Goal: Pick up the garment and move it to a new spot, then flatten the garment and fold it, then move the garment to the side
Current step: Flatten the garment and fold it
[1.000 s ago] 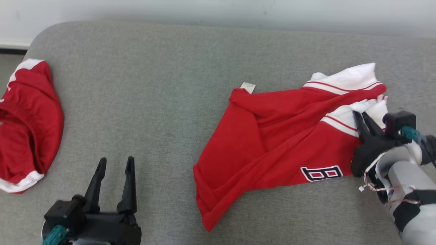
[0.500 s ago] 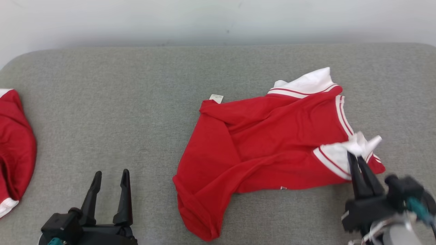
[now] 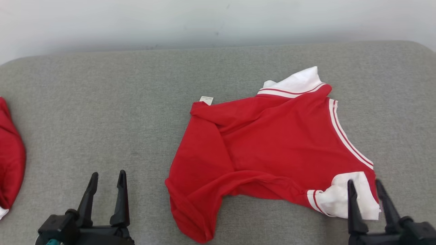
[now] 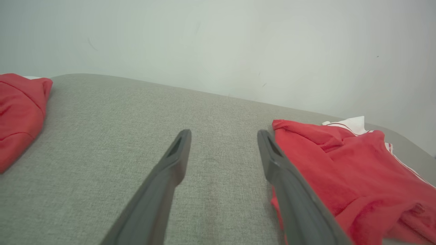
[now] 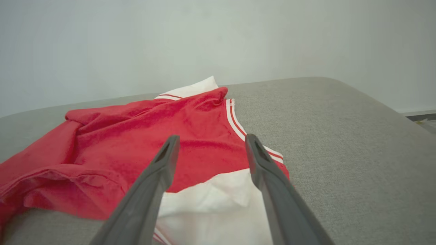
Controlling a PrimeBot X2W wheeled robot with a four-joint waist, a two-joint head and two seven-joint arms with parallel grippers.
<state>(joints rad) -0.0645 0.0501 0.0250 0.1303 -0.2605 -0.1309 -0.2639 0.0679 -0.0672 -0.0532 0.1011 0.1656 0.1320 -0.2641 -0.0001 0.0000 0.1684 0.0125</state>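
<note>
The garment is a red shirt with white, red-striped sleeves, lying rumpled on the grey cushion, right of centre. My right gripper is open at the lower right, its fingers spread over the near white sleeve without holding it. The right wrist view shows that sleeve lying between and below the open fingers of the right gripper, with the garment spreading beyond. At the lower left my left gripper is open over bare cushion; in its own view the left gripper has the garment to its right.
A second red garment lies at the cushion's left edge, also visible as red cloth in the left wrist view. The grey cushion ends at a pale wall behind. A small white label sticks out at the shirt's far corner.
The right gripper pulled the white sleeve toward the near edge, then opened and let it drop. The head camera shifted, so the whole scene slid left.
</note>
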